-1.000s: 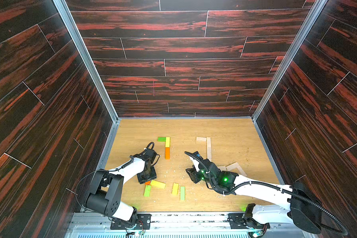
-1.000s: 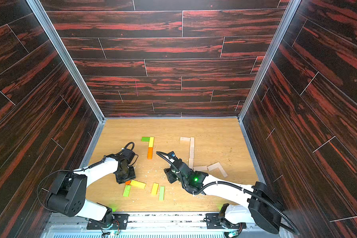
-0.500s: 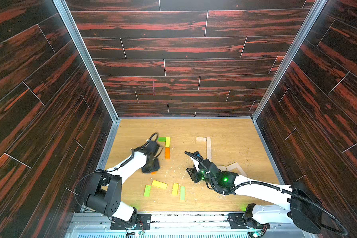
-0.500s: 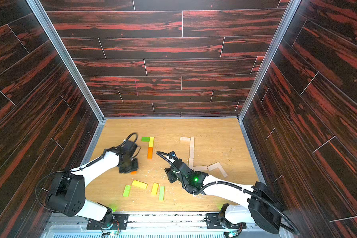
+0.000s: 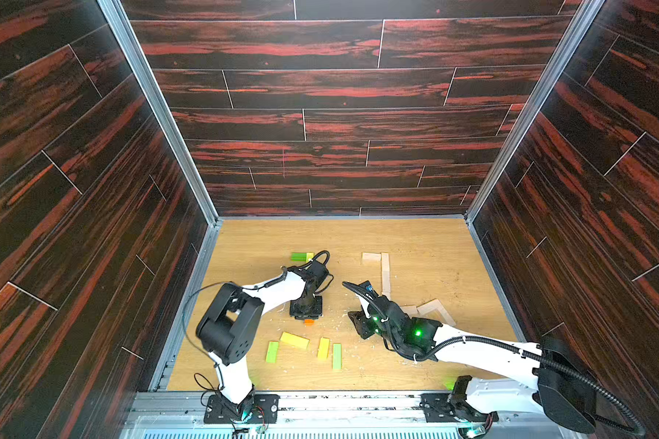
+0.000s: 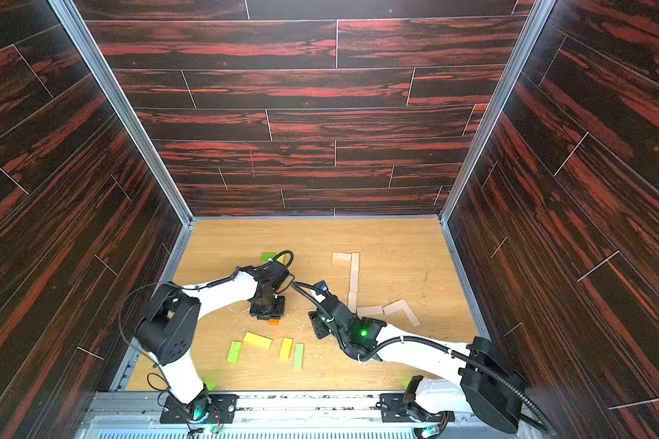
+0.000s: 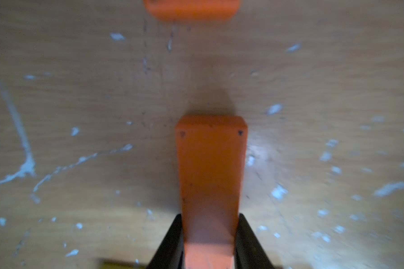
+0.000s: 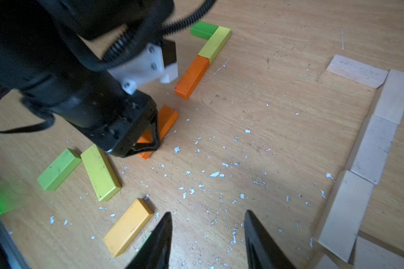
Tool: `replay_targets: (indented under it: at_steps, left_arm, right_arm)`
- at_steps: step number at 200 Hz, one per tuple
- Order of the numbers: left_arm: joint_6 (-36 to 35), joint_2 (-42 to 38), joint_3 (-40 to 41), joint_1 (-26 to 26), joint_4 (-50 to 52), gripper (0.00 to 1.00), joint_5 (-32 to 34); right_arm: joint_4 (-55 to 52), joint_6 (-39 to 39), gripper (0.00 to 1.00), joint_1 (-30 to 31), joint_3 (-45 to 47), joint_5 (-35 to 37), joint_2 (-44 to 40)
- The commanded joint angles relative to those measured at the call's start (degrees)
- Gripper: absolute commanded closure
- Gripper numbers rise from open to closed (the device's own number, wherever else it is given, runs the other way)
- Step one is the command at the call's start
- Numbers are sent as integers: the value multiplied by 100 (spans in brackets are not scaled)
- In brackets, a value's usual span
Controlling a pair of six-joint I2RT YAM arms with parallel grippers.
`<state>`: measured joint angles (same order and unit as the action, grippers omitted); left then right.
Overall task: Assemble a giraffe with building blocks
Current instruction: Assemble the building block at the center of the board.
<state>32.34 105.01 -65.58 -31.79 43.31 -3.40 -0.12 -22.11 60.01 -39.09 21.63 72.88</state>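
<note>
Chip-strewn floor (image 5: 415,243): left claw (image 7: 209,217) pinches orange block (image 7: 210,163) near a yellow block (image 8: 100,172) (right claw (image 8: 208,212) half-open, empty).

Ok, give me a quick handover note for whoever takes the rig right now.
The left gripper is shut on an orange block, low at the table, in line with the placed orange block but apart from it.
The right gripper is open and empty, hovering over the table.
Done: green block, yellow block and placed orange block form an L-shaped chain; pale wood planks are laid out as a figure beside it.
Left: set the held block down, then use the four loose coloured blocks near the front.
</note>
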Motion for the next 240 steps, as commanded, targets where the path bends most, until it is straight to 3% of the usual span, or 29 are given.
replay_targets:
  at_steps: [1, 21, 36, 48, 74, 98, 240]
  left_arm:
    - [-183, 116, -272, 18, 323, 69, 64]
    - [-151, 186, -382, 18, 419, 43, 142]
    - [-129, 195, -465, 17, 494, 38, 226]
    - [-119, 221, -544, 23, 549, 41, 236]
    - [-145, 338, -675, 23, 651, 59, 261]
    - [-188, 435, -760, 31, 703, 65, 270]
    - [-291, 819, -1228, 260, 804, 69, 352]
  right_arm:
    - [-41, -109, 49, 20, 46, 43, -167]
    - [-68, -101, 49, 20, 33, 51, -177]
    - [-96, -88, 49, 20, 33, 78, -203]
    - [-102, -86, 49, 20, 33, 78, -213]
    - [-111, -84, 49, 15, 33, 62, -204]
    - [-113, -92, 49, 20, 24, 61, -222]
    - [-187, -30, 49, 7, -28, 118, -207]
